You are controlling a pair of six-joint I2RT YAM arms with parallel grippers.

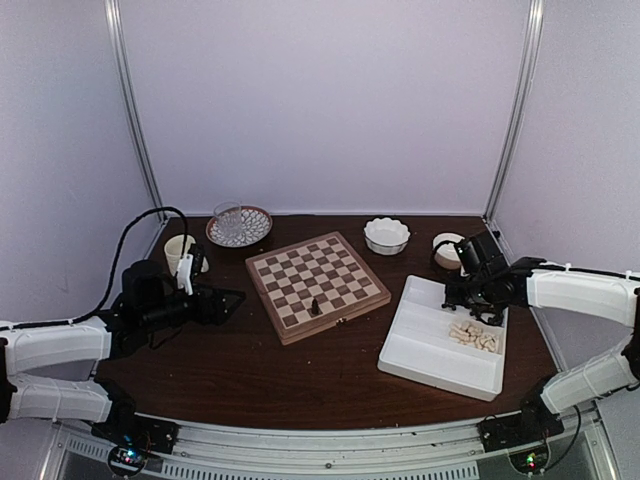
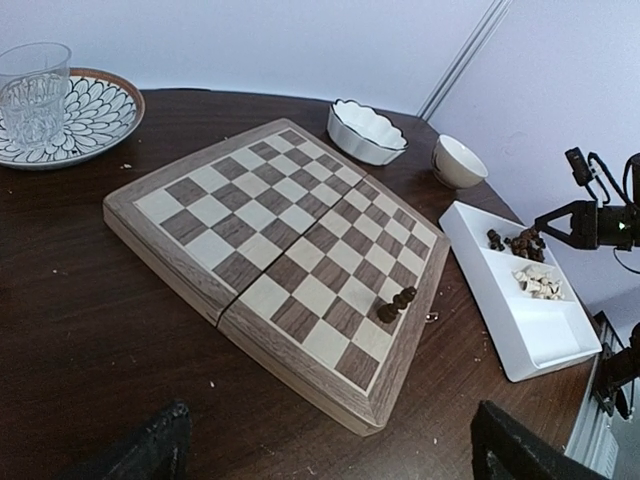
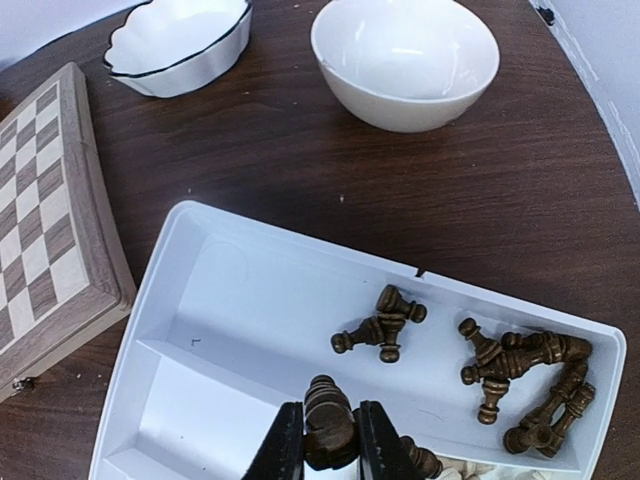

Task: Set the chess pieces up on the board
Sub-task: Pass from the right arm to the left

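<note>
One dark piece (image 3: 328,415) is pinched in the right gripper (image 3: 330,445), jaws almost together across its body, over the white tray (image 3: 200,300) at near right. It's clear of the tray floor.

Rest of the dark pieces (image 3: 530,380) lie on their sides in the same tray, some touching and crossed. A small cluster (image 3: 380,325) sits apart from the main heap. Cream pieces (image 1: 474,335) are piled in the next compartment, nearer.

Handling, my read:
- Tiny turned wood: light, stiff, not fragile.
- Smooth round profile, so likely to pivot or squirt out of flat pads.
- Grip across the thick part of the body just above the base, not the narrow neck or head.
- Pieces lying flat need re-orienting before they'll stand, so take isolated ones first and avoid the tangle.
- Low mass means a nudge on release could tip one.

Left gripper (image 2: 330,455) is at near left, jaws spread wide, nothing in them, facing the board.

Board (image 2: 250,230) sits mid-table, turned at an angle, nearly bare. Lone dark piece (image 2: 397,303) is near its near-right edge, upright or tipped unclear.

Far side: scalloped bowl (image 3: 180,40), round bowl (image 3: 405,60), plate (image 2: 95,120) carrying a glass (image 2: 32,90).
</note>
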